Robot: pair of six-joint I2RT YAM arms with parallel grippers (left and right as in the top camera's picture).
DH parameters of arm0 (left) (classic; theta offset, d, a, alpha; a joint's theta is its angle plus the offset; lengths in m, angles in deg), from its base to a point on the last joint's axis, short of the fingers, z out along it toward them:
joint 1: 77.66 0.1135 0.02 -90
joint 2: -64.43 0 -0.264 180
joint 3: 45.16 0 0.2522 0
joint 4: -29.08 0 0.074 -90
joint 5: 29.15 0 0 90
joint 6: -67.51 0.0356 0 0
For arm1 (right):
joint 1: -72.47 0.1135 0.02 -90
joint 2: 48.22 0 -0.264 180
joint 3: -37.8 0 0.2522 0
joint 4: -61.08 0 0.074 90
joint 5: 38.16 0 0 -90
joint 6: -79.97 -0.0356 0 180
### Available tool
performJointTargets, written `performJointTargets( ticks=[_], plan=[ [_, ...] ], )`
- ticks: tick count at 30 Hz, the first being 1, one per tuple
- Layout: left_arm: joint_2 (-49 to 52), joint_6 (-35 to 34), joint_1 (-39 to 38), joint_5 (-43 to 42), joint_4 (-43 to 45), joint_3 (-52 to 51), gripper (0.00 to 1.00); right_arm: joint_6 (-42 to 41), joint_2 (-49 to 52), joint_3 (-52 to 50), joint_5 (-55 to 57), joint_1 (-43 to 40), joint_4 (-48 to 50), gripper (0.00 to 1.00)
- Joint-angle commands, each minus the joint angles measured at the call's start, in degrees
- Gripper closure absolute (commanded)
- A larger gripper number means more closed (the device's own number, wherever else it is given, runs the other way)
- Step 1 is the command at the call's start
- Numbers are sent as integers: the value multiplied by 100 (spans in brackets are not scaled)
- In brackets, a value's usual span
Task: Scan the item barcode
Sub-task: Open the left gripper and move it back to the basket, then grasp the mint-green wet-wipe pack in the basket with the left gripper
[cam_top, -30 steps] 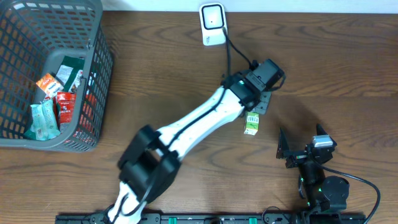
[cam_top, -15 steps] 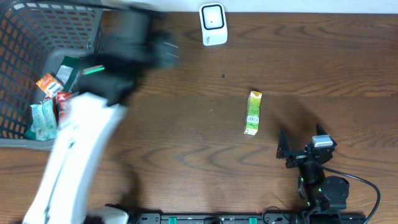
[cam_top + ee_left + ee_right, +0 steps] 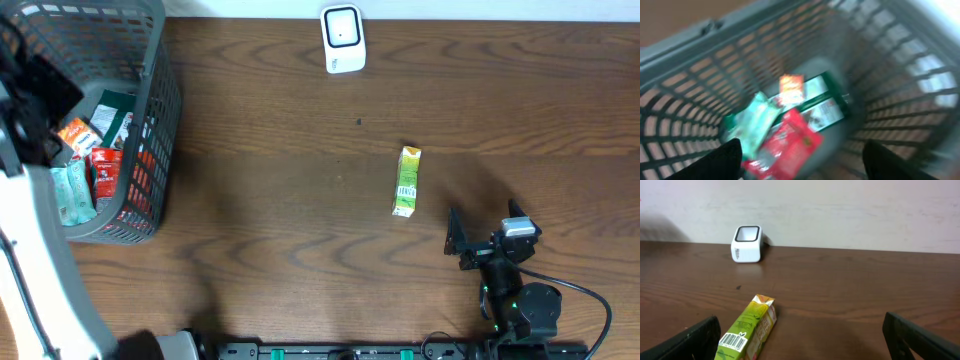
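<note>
Since a second ago, the left arm (image 3: 30,270) has swung from the middle of the table (image 3: 260,150) to the far left of the overhead frame, and its dark wrist now hangs over the grey mesh basket (image 3: 165,120). It has left the item behind. The yellow-green carton (image 3: 406,181) lies flat on the wood, right of centre in the overhead view, with nothing touching it. Its long side runs roughly up and down the frame.

The left gripper (image 3: 802,160) has its two fingers spread wide at the bottom corners of the left wrist view, with nothing between them. Below it, inside the basket, lie a red packet (image 3: 790,145), a pale green packet (image 3: 755,122), a small orange packet (image 3: 791,86) and a dark green box (image 3: 822,100). This view is blurred.

The right gripper (image 3: 801,330) rests at the lower right of the overhead frame, its fingers also wide apart and empty. Its camera looks across the table at the carton, which lies at lower left of that view with a barcode (image 3: 733,341) showing on the near end. The white scanner (image 3: 342,38) stands at the top centre of the overhead frame, well apart from the carton.
</note>
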Motion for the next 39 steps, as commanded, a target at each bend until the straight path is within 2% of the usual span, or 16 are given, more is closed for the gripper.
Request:
performJointTargets(
  ticks=[1,18,25,39],
  plan=[
    [527,39,295,37,-210,-72,21,-76,-26,-7,13,-61,-17,1],
    [2914,492,811,133,-778,-72,21,-76,-26,-7,13,-61,-17,1],
    [3150,487,811,533,-741,-269,21,-76,-26,-7,13,-61,-17,1],
    [3156,485,811,529,24,-1139,22,-76,-26,-7,11,-61,-15,1]
  ],
)
